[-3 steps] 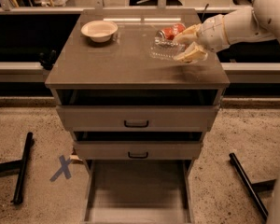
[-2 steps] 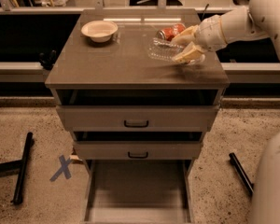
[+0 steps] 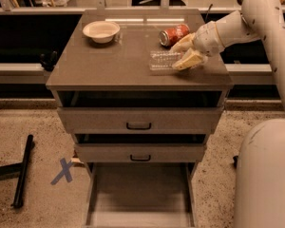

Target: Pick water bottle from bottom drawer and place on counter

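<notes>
The water bottle (image 3: pixel 160 60) is clear and crinkled and lies on its side on the counter (image 3: pixel 109 61), right of the middle. My gripper (image 3: pixel 185 52) reaches in from the right on a white arm. Its fingers sit on either side of the bottle's right end and are opening. The bottom drawer (image 3: pixel 138 191) is pulled open below and shows a bare flat floor.
A red soda can (image 3: pixel 174 34) lies just behind the gripper. A pale bowl (image 3: pixel 100 31) stands at the counter's back left. The two upper drawers stand slightly ajar. My white base (image 3: pixel 266 175) is at the right. A black bar (image 3: pixel 22 170) and blue tape cross (image 3: pixel 63 170) lie on the floor at the left.
The gripper and the bottle have come down and a little toward the counter's front; the bottle now rests on the counter top.
</notes>
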Robot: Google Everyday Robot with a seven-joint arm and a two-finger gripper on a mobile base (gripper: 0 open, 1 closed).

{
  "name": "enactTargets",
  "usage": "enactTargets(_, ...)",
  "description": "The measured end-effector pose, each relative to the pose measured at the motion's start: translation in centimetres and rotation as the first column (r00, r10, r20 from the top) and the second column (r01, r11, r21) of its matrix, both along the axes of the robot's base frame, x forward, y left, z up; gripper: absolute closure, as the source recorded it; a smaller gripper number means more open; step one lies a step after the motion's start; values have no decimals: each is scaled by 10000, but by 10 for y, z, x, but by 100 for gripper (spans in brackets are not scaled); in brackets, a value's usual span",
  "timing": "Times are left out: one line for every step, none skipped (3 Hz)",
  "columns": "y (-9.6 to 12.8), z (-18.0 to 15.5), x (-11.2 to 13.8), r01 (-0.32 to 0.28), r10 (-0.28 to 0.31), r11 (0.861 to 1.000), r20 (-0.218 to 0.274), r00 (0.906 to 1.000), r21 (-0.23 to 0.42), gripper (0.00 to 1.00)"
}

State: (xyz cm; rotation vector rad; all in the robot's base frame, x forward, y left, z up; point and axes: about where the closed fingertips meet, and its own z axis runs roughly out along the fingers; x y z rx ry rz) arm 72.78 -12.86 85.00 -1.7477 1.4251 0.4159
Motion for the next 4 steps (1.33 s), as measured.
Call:
enactTargets(0, -5, 2, -59, 58, 10000, -132, 9999, -68, 59)
enactTargets(0, -6, 1, -73, 72, 10000, -184, 9998, -26, 28)
enactTargets(0, -17, 2, -128, 131, 9999, -348, 9993, 102, 0)
enactTargets(0, -14, 2, -128, 132, 9999, -348, 9993, 102, 0)
